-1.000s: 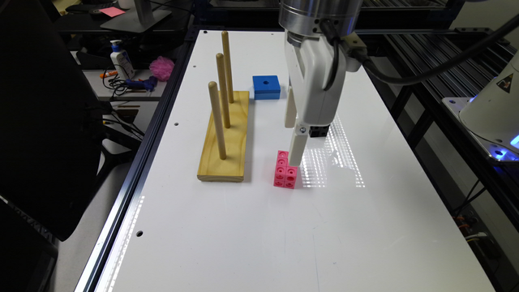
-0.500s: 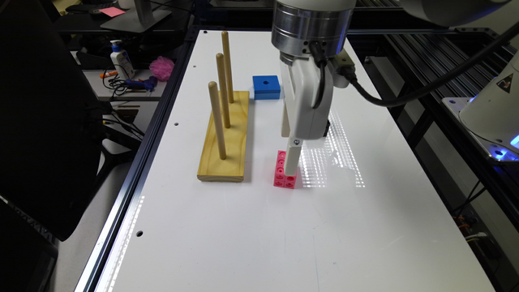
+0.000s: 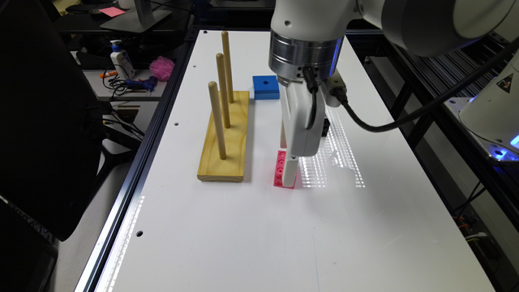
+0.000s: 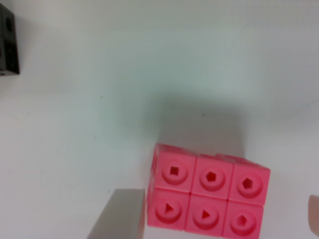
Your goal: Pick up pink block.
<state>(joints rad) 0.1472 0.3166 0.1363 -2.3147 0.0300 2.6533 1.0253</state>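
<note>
The pink block [image 3: 279, 167] lies flat on the white table [image 3: 243, 235], just off the exterior view's right side of the wooden peg stand. My gripper [image 3: 288, 178] has come down over it, with its tips at table level. In the wrist view the pink block [image 4: 209, 195] sits between the two fingers of the gripper [image 4: 217, 221], which is open. One grey finger [image 4: 119, 216] is almost against the block's end; the other [image 4: 314, 214] stands well apart from it. The near finger hides part of the block in the exterior view.
A wooden base with three upright pegs [image 3: 225, 138] stands close beside the block. A flat blue square block [image 3: 266, 86] lies farther back. A black cube [image 4: 9, 47] sits behind the gripper, its edge [image 3: 325, 126] peeking out. The table's edge runs along the exterior view's left.
The gripper has come down from above the pink block until its fingers straddle it at table level. The block has not moved.
</note>
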